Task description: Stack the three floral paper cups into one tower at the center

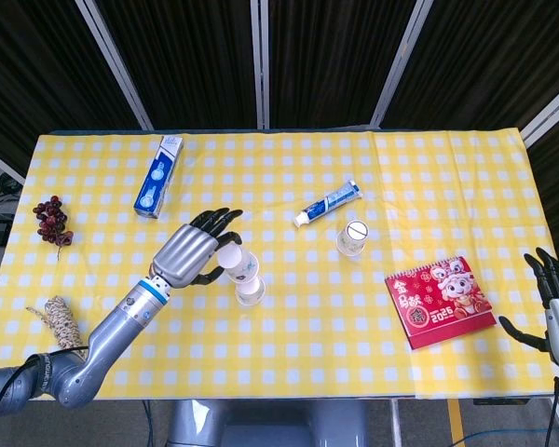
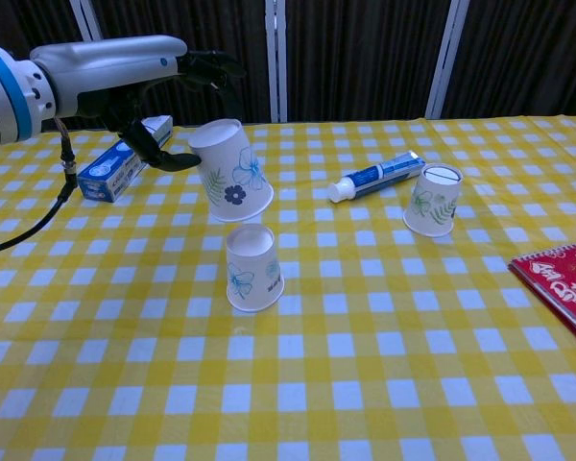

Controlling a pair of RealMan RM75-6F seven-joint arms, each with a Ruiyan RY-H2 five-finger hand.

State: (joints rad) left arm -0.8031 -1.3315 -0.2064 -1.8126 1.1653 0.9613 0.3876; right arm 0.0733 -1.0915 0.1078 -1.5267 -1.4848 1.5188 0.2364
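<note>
Centre cup: a floral paper cup point(image 2: 252, 266) stands upside down on the yellow checked table point(image 2: 365, 384), blue flower print on its side; nothing rests on it.
Held cup: a second floral cup point(image 2: 232, 170), mouth down and tilted, is gripped by the left hand point(image 2: 154, 101) just above the centre cup, clear of it; it carries a blue flower and green leaves.
Left hand: fingers wrapped round the held cup's upper part; in the head view the hand point(image 1: 194, 253) sits just left of both cups.
Third cup: another inverted floral cup point(image 2: 432, 200) with a green leaf print stands to the right, near the toothpaste tube point(image 2: 376, 176), which lies on its side just behind it.
Calendar: a red desk calendar point(image 1: 440, 301) lies flat near the right edge, "2026" readable on it.
Right hand: at the far right edge point(image 1: 558, 307), fingers spread, holding nothing.
Toothpaste box: blue and white point(image 2: 123, 160), behind the left hand; lettering too small to read.
Left edge: a twine bundle point(image 1: 58, 321) and dark grapes point(image 1: 49, 220), well apart from the cups.
</note>
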